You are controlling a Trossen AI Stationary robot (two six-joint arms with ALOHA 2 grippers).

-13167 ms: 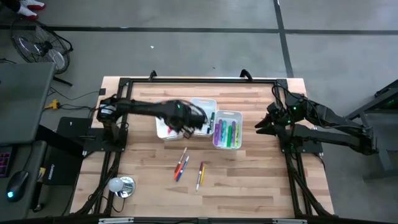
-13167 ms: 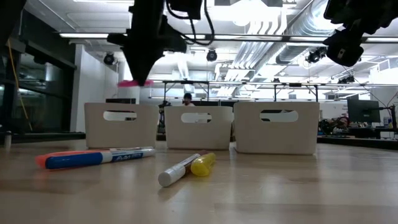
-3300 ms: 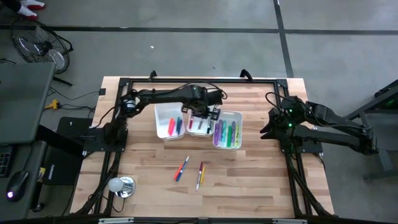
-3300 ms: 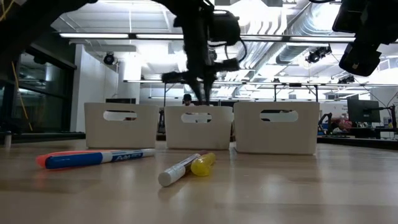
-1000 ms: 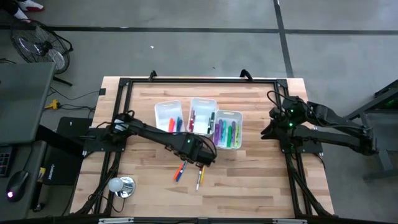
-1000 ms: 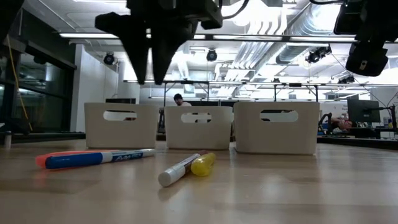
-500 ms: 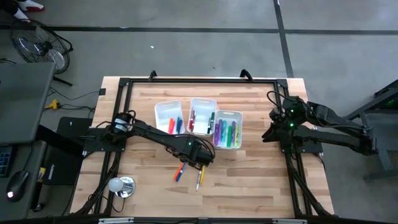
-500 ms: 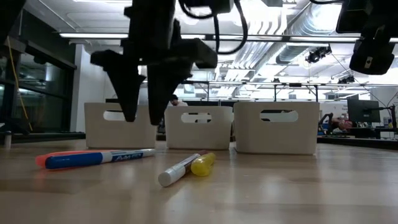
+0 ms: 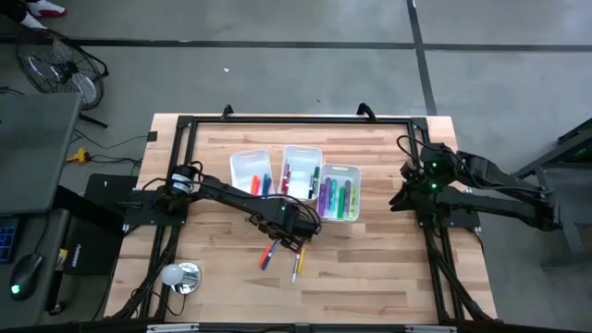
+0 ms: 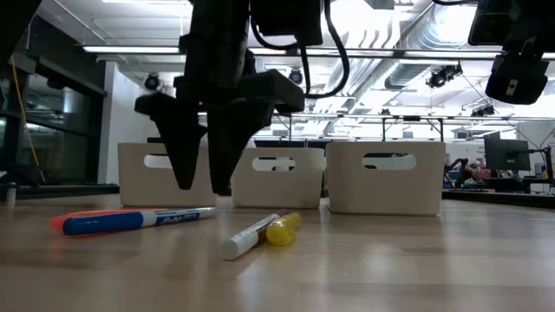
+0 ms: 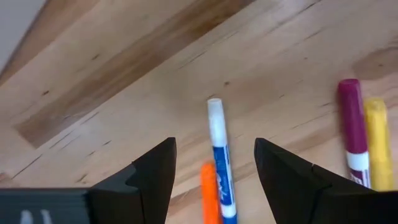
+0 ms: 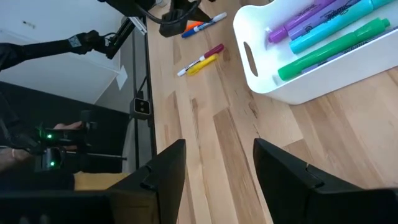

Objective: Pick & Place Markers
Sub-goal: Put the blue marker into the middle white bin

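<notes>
On the wood table lie a blue marker [image 11: 219,168] with a white barrel and an orange marker [image 11: 209,194] side by side, with a maroon marker [image 11: 352,124] and a yellow marker [image 11: 378,146] beside them. My left gripper [image 9: 283,237] points straight down and is open just above the blue and orange pair [image 9: 268,252], its fingertips [image 10: 186,169] clear of the tabletop. My right gripper [image 12: 217,152] is open and holds nothing. It hangs near the table's right edge [image 9: 400,194].
Three white bins [image 9: 252,178] [image 9: 301,173] [image 9: 339,192] stand in a row behind the loose markers, holding several coloured markers. A round silver object [image 9: 180,276] lies near the table's front left corner. Black frame rails [image 9: 435,250] run along the table's sides.
My left gripper has come down toward the blue and orange markers and shifted toward the table's front edge. Its fingers have spread wider. The markers on the table have stayed where they were.
</notes>
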